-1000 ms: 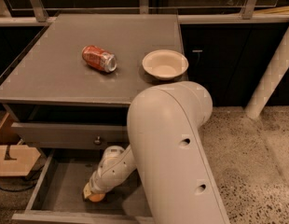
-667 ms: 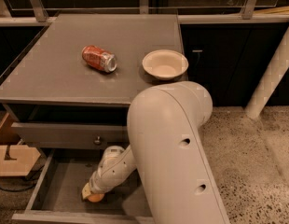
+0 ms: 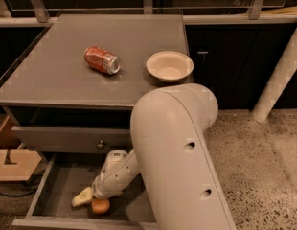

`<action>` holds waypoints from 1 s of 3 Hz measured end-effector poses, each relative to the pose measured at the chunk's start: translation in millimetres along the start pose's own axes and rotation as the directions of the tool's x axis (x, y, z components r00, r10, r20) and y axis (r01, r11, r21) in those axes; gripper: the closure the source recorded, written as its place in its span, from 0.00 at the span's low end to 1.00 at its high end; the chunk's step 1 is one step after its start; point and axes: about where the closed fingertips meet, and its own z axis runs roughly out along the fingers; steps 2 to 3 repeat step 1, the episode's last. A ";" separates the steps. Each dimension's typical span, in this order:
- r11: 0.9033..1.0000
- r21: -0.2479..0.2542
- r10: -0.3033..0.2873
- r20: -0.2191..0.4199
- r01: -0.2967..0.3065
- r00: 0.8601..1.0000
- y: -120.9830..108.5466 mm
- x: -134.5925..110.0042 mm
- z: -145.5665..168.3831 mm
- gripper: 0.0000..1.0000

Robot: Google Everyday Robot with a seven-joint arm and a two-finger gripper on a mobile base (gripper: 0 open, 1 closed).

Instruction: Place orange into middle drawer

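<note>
Arm point(image 3: 177, 157) comes in from lower right, elbow high in front of the bench, forearm angled down-left into the open middle drawer point(image 3: 62, 188).

Pincer point(image 3: 88, 199) is low inside that drawer, near its front wall. It is wide open, though the wrist covers most of it.

Orange point(image 3: 100, 206) is inside the middle drawer, right at the pincer tip and just behind the front wall, roughly mid-width of the part I can see (the arm hides the right half). It's not gripped, just resting on the grey floor beside the pincer.

Above it, a grey drawer front point(image 3: 57, 139) with a small round knob point(image 3: 99, 144), pulled out slightly from under the top.

Bench point(image 3: 52, 80) top:
- red soda can point(image 3: 101, 60) on its side, centre-left
- cream bowl point(image 3: 169, 65) upright, right of the can, apart from it, close to the right edge

Left of the cabinet: a light wooden piece point(image 3: 14, 164) on the ground. Speckled floor point(image 3: 258, 166) to the right, white post point(image 3: 281, 71) leaning there.
</note>
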 end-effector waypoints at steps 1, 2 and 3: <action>1.000 0.000 0.000 0.000 0.000 1.000 0.0 0.0 0.0 0.00; 1.000 0.000 0.000 0.000 0.000 1.000 0.0 0.0 0.0 0.00; 1.000 0.000 0.000 0.000 0.000 1.000 0.0 0.0 0.0 0.00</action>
